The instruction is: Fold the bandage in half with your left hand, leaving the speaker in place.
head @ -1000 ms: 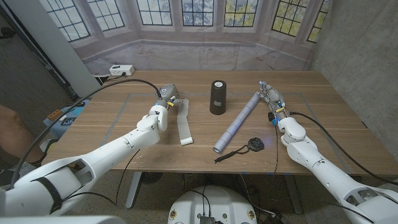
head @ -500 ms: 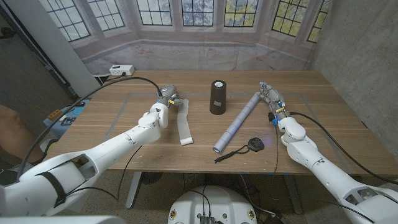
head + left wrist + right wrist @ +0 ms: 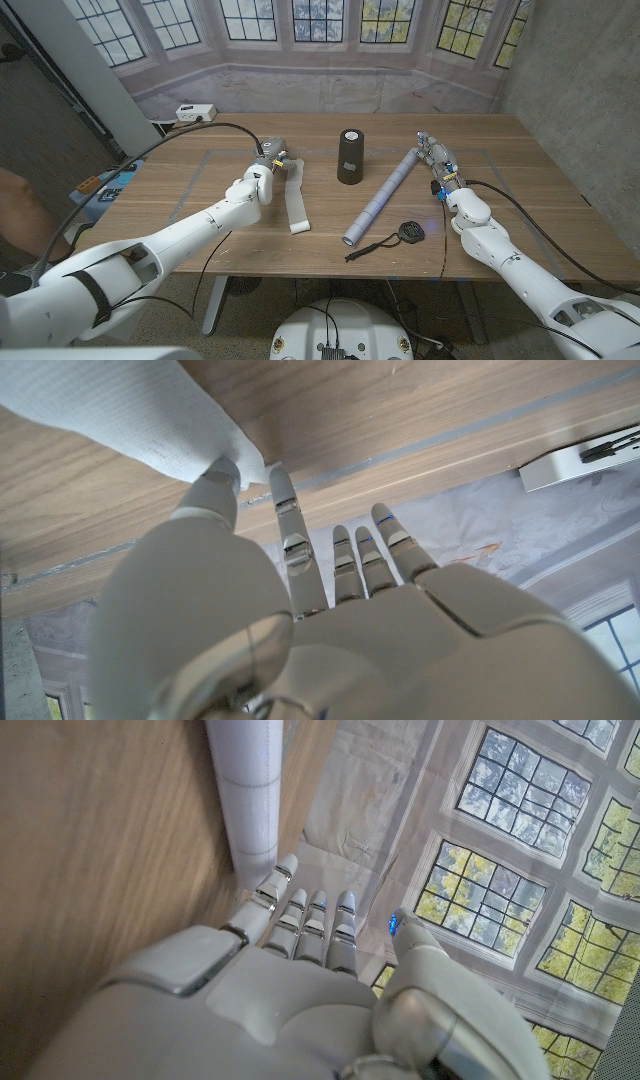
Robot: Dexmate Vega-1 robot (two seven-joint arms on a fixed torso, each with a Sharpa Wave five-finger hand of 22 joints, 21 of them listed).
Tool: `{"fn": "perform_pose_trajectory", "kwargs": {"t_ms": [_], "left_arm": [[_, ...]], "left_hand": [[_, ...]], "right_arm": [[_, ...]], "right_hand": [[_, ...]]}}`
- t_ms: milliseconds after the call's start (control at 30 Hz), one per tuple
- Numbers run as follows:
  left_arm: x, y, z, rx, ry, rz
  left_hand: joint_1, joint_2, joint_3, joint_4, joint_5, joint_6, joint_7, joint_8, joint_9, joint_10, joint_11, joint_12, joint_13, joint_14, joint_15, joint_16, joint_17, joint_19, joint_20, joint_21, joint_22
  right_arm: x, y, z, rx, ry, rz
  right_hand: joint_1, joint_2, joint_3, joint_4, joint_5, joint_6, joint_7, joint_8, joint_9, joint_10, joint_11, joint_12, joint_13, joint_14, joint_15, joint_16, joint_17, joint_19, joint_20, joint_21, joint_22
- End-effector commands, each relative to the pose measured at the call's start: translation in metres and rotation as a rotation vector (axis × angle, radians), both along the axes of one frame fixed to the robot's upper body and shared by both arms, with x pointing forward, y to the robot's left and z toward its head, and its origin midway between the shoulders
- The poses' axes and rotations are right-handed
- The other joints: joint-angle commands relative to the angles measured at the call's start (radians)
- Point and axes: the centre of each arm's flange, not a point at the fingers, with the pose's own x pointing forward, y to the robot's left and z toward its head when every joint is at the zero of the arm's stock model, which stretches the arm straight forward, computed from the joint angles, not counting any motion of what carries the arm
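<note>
Bandage [image 3: 295, 196] lies left of frame centre on the counter [image 3: 180, 205], its far end pinched by the left hand [image 3: 268, 157]. The pinch looks shallow, so it could slip free mid-fold, and a wide swing might bump the speaker [image 3: 350, 156]. Right hand [image 3: 433, 153] sits spread, holding nothing.

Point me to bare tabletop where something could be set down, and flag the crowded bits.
Bare wood: the near-left corner of the table, in front of the bandage; also the far-right corner beyond the right hand. Crowded: the middle, where the speaker, the rolled paper tube and the black corded disc sit close. The left hand is on the bandage's far end.
</note>
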Motion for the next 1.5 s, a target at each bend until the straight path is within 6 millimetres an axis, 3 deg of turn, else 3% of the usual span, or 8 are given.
{"fn": "perform_pose_trajectory", "kwargs": {"t_ms": [33,400,667,900,1033,1133,1500], "left_arm": [[0.001,-0.005,-0.003,0.004,0.015,-0.002],[0.002,-0.009,-0.008,-0.004,-0.005,-0.014],[0.002,-0.013,-0.009,-0.01,-0.029,-0.037],[0.003,-0.012,-0.008,-0.016,-0.043,-0.048],[0.003,-0.011,-0.01,-0.016,-0.054,-0.062],[0.002,-0.011,-0.011,-0.018,-0.058,-0.075],[0.002,-0.007,-0.014,-0.01,-0.056,-0.104]], "left_hand": [[0.056,0.06,0.001,-0.009,-0.001,0.014,-0.003,0.007,0.003,0.012,-0.005,0.007,0.004,0.012,-0.004,0.007,0.001,0.01,-0.002,0.005,0.003],[0.067,0.055,0.004,-0.024,-0.006,0.085,-0.013,0.043,0.023,0.055,-0.019,0.02,0.003,0.052,-0.018,0.016,-0.001,0.043,-0.004,0.019,0.003],[0.127,0.056,0.022,-0.049,-0.004,0.107,-0.031,0.062,0.04,0.074,-0.033,0.021,0.003,0.069,-0.029,0.016,-0.001,0.058,-0.006,0.026,0.003],[0.17,0.054,0.029,-0.049,-0.002,0.156,-0.048,0.088,0.049,0.108,-0.049,0.027,0.003,0.103,-0.051,0.023,0.001,0.078,-0.011,0.035,0.004],[0.181,0.053,0.031,-0.048,0.001,0.177,-0.044,0.097,0.048,0.117,-0.057,0.028,0.003,0.112,-0.055,0.024,0.002,0.084,-0.013,0.038,0.004],[0.2,0.051,0.035,-0.05,0.004,0.195,-0.045,0.104,0.045,0.13,-0.083,0.028,0.004,0.124,-0.063,0.026,0.004,0.092,-0.017,0.043,0.005],[0.245,0.052,0.052,-0.051,0.015,0.205,-0.062,0.11,0.04,0.139,-0.091,0.024,0.004,0.133,-0.072,0.024,0.008,0.095,-0.024,0.047,0.007]], "right_arm": [[0.0,-0.003,-0.003,0.004,0.006,-0.001],[-0.003,-0.007,-0.01,0.018,0.01,-0.007],[-0.005,-0.008,-0.012,0.026,0.012,-0.011],[-0.005,-0.007,-0.013,0.029,0.011,-0.013],[-0.004,-0.006,-0.013,0.033,0.013,-0.011],[-0.003,-0.005,-0.013,0.034,0.015,-0.009],[-0.001,-0.002,-0.014,0.039,0.019,-0.005]], "right_hand": [[0.005,0.002,0.009,0.001,0.001,0.008,0.001,-0.006,0.002,0.005,0.002,-0.002,0.003,0.008,-0.02,0.006,0.003,0.011,-0.034,-0.001,0.004],[0.005,0.003,0.01,0.001,0.001,0.008,0.001,-0.006,0.002,0.005,0.001,-0.003,0.003,0.009,-0.02,0.007,0.004,0.01,-0.034,-0.001,0.004],[0.005,0.003,0.01,0.001,0.002,0.011,0.001,-0.005,0.002,0.007,0.004,-0.002,0.003,0.011,-0.022,0.007,0.004,0.011,-0.033,-0.001,0.004],[0.005,0.003,0.01,0.001,0.002,0.01,0.001,-0.005,0.002,0.008,0.003,-0.002,0.003,0.01,-0.021,0.007,0.004,0.011,-0.033,0.0,0.004],[0.005,0.003,0.01,0.001,0.002,0.012,0.0,-0.005,0.002,0.008,0.002,-0.002,0.003,0.011,-0.021,0.007,0.004,0.011,-0.033,-0.001,0.004],[0.005,0.003,0.01,0.001,0.002,0.013,0.0,-0.004,0.002,0.008,0.001,-0.002,0.003,0.011,-0.02,0.007,0.004,0.011,-0.033,-0.001,0.004],[0.004,0.004,0.011,0.002,0.002,0.014,0.001,-0.004,0.002,0.009,0.001,-0.001,0.003,0.012,-0.021,0.008,0.004,0.012,-0.034,0.0,0.004]]}}
